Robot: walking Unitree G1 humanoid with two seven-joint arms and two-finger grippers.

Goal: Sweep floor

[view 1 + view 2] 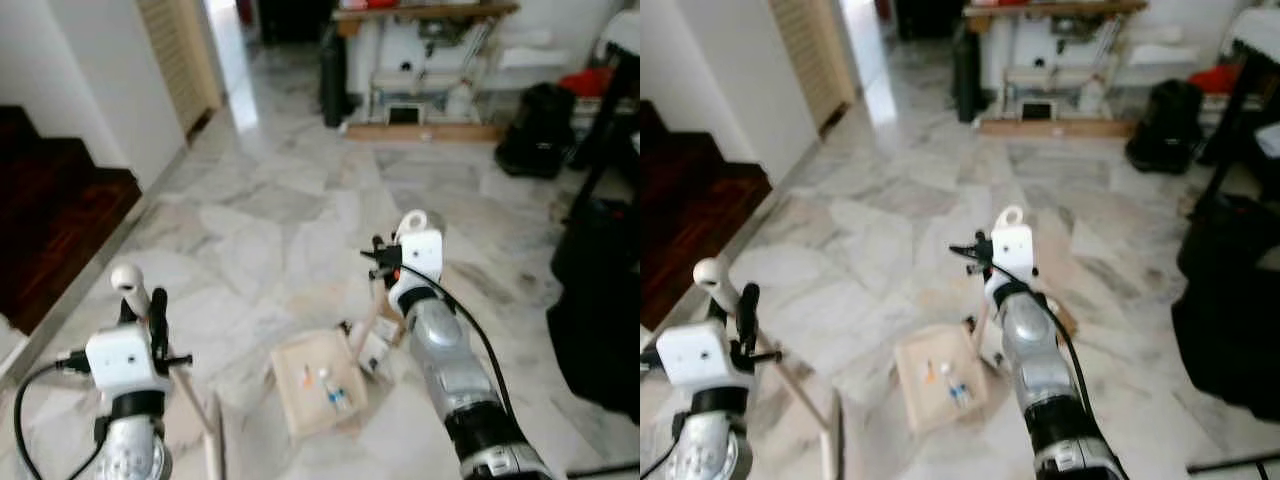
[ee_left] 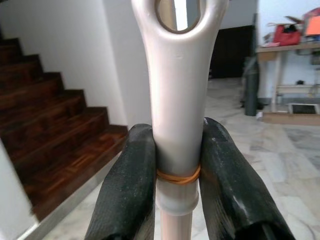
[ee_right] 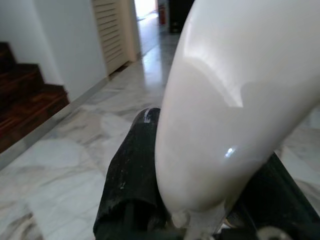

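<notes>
In the left eye view, the left gripper [image 1: 140, 305] at lower left holds the white-capped top of a broom handle [image 1: 190, 395], a pale wooden-looking stick that slants down toward the bottom edge over the glossy, grey-veined marble floor [image 1: 270, 200]. The right gripper [image 1: 392, 262] is raised at centre right around the white top of a dustpan handle [image 1: 413, 222], whose thin shaft runs down to a flat, squarish beige dustpan [image 1: 318, 383] lying on the floor between the arms, with a few small bits of litter [image 1: 330, 388], orange, white and bluish, on it. Dark wooden stairs [image 1: 45, 210] rise at the left, and black bags [image 1: 590, 300] stand along the right. The right eye view shows the same layout from a slightly shifted angle, with the dustpan slightly further left in the picture. The left wrist view adds close detail: two matte black fingers [image 2: 125, 185] pinch a smooth, rounded plastic grip [image 2: 177, 90] with an oval hanging hole, and an orange rubber band [image 2: 177, 175] circles it just above a ridged collar; the stair treads look polished and reddish brown. In the right wrist view a glossy white curved cap [image 3: 235, 100] presses against one black finger [image 3: 135, 180], clamped tight, with a louvred door [image 3: 112, 30] beyond.
</notes>
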